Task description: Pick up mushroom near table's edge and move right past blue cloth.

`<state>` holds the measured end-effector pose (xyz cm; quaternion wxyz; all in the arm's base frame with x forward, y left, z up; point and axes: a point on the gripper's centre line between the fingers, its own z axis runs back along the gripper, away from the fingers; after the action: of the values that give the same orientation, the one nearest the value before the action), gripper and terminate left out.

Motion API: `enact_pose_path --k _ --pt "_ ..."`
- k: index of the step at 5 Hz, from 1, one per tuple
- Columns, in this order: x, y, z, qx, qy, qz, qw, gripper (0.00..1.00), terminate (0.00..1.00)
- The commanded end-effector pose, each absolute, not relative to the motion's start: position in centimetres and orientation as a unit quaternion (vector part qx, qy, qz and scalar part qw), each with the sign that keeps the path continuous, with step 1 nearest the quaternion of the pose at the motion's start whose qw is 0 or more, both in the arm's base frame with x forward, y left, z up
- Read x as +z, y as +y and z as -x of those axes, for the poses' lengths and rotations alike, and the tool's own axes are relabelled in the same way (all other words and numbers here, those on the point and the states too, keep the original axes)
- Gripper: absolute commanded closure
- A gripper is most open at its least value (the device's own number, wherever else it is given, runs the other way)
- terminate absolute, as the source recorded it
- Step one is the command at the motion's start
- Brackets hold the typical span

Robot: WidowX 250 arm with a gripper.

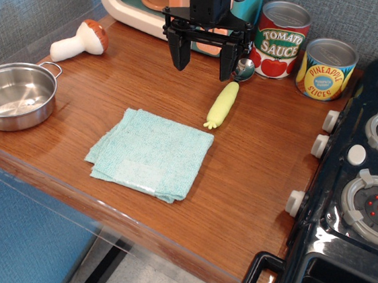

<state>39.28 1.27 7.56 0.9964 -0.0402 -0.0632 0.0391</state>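
Note:
The mushroom (82, 42), with a white stem and reddish-brown cap, lies on its side at the back left of the brown wood table (251, 189), near the left edge. The blue cloth (150, 153) lies flat in the middle of the table. My gripper (203, 63) hangs above the back of the table, right of the mushroom and behind the cloth. Its black fingers are spread open and hold nothing.
A steel pot (15, 94) sits at the left edge. A metal spoon with a pale yellow-green handle lies behind the cloth, to its right. Tomato sauce (281, 40) and pineapple (326, 69) cans stand at the back. A black toy stove (360, 186) fills the right.

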Motion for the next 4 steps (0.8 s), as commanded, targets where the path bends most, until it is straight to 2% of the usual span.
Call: enact_pose_path --k 1,2,4 --pt "7.6 1.3 -39.3 0.039 -0.063 0.040 0.996 0.00 0.00" --pt "7.9 5.0 -41.4 0.089 -0.062 0.033 0.994 0.00 0.00" --pt "10.1 13.8 -44.8 0.169 -0.070 -0.022 0.983 0.00 0.00"
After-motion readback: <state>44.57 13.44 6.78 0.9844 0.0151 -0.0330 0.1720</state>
